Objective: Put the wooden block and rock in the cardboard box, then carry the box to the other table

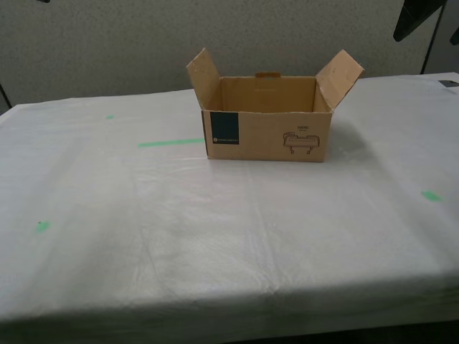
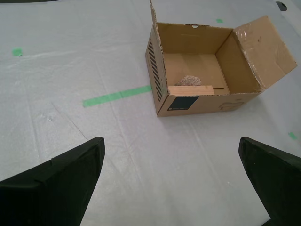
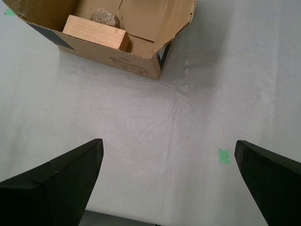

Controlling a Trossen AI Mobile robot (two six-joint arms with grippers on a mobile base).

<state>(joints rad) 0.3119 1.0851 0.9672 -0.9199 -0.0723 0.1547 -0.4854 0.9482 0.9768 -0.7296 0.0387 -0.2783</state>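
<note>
The cardboard box (image 1: 267, 132) stands open on the other table (image 1: 215, 236) (wrinkled white sheeting), a green tape strip (image 1: 171, 142) just beside its labelled end. Inside the box, the wooden block (image 3: 96, 33) lies against the front wall, the rock (image 3: 105, 17) touching it behind. My first gripper (image 3: 169, 181) and my second gripper (image 2: 171, 176) hang clear of the box, jaws wide apart, holding nothing.

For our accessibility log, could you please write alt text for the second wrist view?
An open cardboard box sits on a table covered in white sheeting, holding a wooden block and a rock. My second gripper hangs open and empty before it.
</note>
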